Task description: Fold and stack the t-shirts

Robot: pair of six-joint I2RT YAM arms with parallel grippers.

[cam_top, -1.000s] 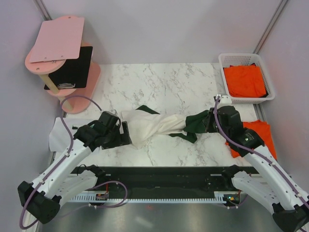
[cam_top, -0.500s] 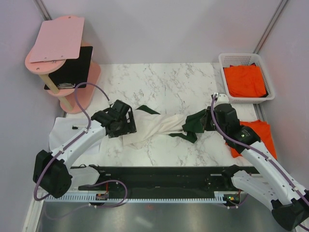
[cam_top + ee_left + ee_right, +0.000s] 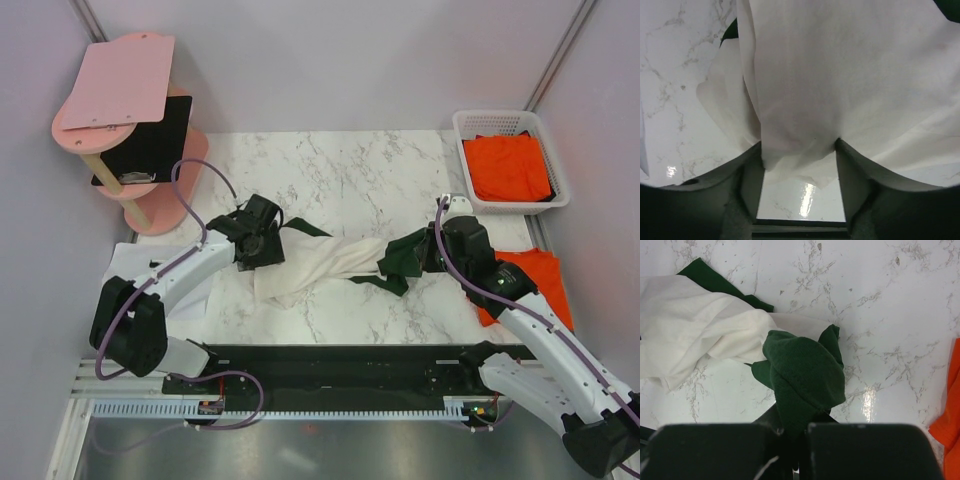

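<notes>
The cream-white t-shirt (image 3: 320,262) with dark green sleeves lies bunched and stretched across the middle of the marble table (image 3: 340,170). My right gripper (image 3: 432,250) is shut on its right green sleeve (image 3: 805,375), which bulges out of the jaws. At the shirt's left end my left gripper (image 3: 268,243) stands open. In the left wrist view a fold of the white cloth (image 3: 840,75) hangs between its wide-set fingers (image 3: 752,170), just above the tabletop. Orange t-shirts lie folded in the basket (image 3: 510,168), and another (image 3: 535,280) lies at the table's right edge under my right arm.
A white plastic basket (image 3: 500,118) stands at the back right corner. A pink stand (image 3: 130,110) with a black board rises at the back left. White paper sheets (image 3: 125,280) lie at the left edge beneath my left arm.
My left arm has shifted and come down a little over the shirt's left end, and white cloth now sits between its fingers. The right arm has barely moved, still holding the sleeve.
</notes>
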